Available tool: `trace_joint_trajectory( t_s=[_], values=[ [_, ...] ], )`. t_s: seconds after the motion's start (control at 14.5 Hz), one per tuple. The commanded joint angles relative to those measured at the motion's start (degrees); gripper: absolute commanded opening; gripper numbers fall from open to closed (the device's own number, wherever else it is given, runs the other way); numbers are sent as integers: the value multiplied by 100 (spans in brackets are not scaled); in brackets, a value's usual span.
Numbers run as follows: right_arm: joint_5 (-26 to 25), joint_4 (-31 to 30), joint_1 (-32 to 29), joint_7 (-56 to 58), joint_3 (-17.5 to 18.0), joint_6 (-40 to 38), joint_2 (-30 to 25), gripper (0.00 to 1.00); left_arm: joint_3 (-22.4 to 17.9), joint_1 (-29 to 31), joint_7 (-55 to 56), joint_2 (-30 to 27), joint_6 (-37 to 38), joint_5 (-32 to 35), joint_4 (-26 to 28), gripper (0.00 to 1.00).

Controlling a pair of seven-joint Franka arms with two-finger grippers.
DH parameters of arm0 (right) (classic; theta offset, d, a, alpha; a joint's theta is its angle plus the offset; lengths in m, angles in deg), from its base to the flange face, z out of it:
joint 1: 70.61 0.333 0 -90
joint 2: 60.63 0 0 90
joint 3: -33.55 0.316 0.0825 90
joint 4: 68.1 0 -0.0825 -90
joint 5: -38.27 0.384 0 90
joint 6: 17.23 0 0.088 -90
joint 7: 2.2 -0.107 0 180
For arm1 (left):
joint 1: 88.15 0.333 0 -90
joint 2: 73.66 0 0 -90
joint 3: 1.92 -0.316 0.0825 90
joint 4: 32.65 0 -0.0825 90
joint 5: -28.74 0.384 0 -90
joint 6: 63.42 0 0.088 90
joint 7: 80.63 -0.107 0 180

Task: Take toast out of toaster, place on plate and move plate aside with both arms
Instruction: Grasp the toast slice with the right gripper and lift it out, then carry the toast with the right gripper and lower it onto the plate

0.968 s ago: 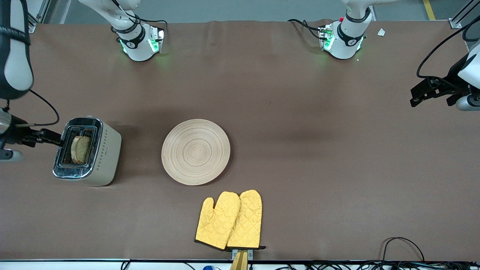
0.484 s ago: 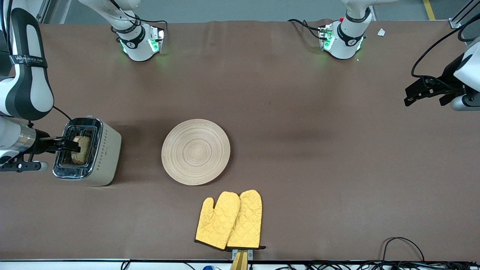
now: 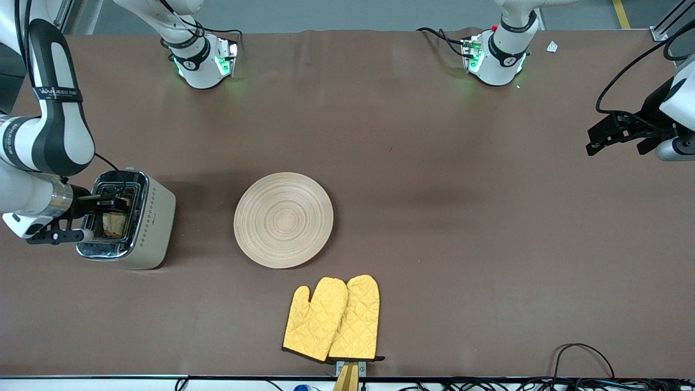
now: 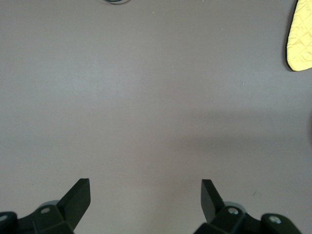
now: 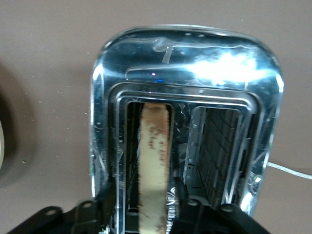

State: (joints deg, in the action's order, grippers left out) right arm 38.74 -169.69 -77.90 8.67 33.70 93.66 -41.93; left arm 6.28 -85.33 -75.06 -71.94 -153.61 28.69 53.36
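Toaster [image 3: 127,219]: chrome-topped, cream-sided, stood toward the right arm's end of the table.

Toast [image 3: 114,222]: stood upright in one toaster slot, its speckled top edge seen in the right wrist view [image 5: 155,165].

Right gripper [image 3: 108,205]: held over the toaster top, its fingers [image 5: 105,207] set one on either side of the toast; whether the slice is pinched cannot be told.

Plate [image 3: 283,219]: round, ring-grooved, laid bare on the table beside the toaster, well apart from it.

Oven mitts [image 3: 332,319]: a yellow quilted pair, laid nearer the front camera than the plate.

Left gripper [image 3: 616,132]: held in wait over bare table at the left arm's end, fingers spread wide [image 4: 78,197], nothing held.
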Motion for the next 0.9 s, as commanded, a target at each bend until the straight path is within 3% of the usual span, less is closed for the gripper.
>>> trace_joint_trajectory(
  t_s=[0.0, 0.14, 0.41, 0.76, 0.83],
  values=[
    [59, -115, 43, 73, -7, -14, -156, 0, 15, 8, -13, 22, 46, -74, -93, 100],
    [41, 51, 52, 99, -7, -102, -234, 0, 15, -18, 31, 22, 46, -65, -102, 100],
    [50, 1210, 235, 29, 20, -1444, -550, 0, 15, -9, -12, 22, 46, -65, -102, 100],
    [155, 1151, 1360, -1086, 19, -1501, -710, 0, 15, -9, -13, 31, 46, -65, -102, 100],
    [565, 985, 1431, -1226, 20, -1326, -710, 0, 15, -9, -21, 22, 46, -65, -102, 100]
  ],
)
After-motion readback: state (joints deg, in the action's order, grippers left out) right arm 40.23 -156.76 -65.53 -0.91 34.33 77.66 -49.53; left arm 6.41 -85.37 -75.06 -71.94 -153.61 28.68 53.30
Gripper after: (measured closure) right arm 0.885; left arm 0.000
